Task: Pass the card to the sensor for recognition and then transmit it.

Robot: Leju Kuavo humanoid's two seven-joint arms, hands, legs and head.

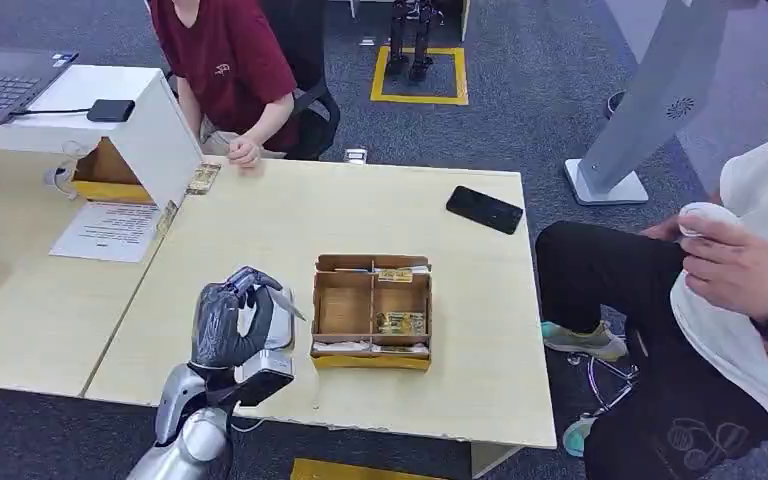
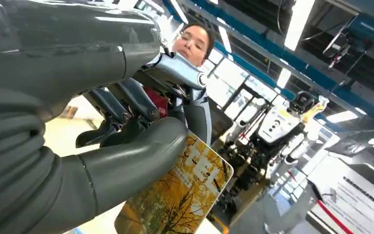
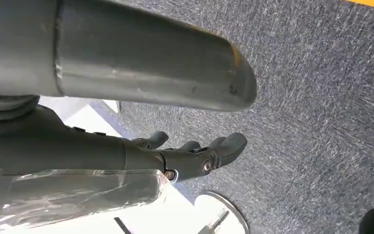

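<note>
A card (image 2: 185,195) printed with yellow autumn trees sits pinched between the thick thumb (image 2: 126,165) and the darker fingers (image 2: 126,105) of the robot's left hand (image 1: 232,318), most of its face jutting out beyond the grip. In the head view the left hand is raised above the near edge of the pale wooden counter (image 1: 260,215), the card showing as a thin light sliver at its fingertips, directly over a grey-and-white device (image 1: 272,362) on the counter. Just beside the hand to its right stands a cardboard tray (image 1: 371,311) divided into compartments, with another yellow-printed card (image 1: 401,322) lying in its lower right compartment. A black phone (image 1: 484,210) lies well apart near the counter's far right corner. A person in a dark red shirt (image 1: 222,60) sits at the far side, one hand on the counter edge; a second person (image 1: 750,280) sits at the right. The robot's right hand (image 3: 195,153) hangs over grey carpet (image 3: 311,97), fingers loosely apart and grasping nothing.
</note>
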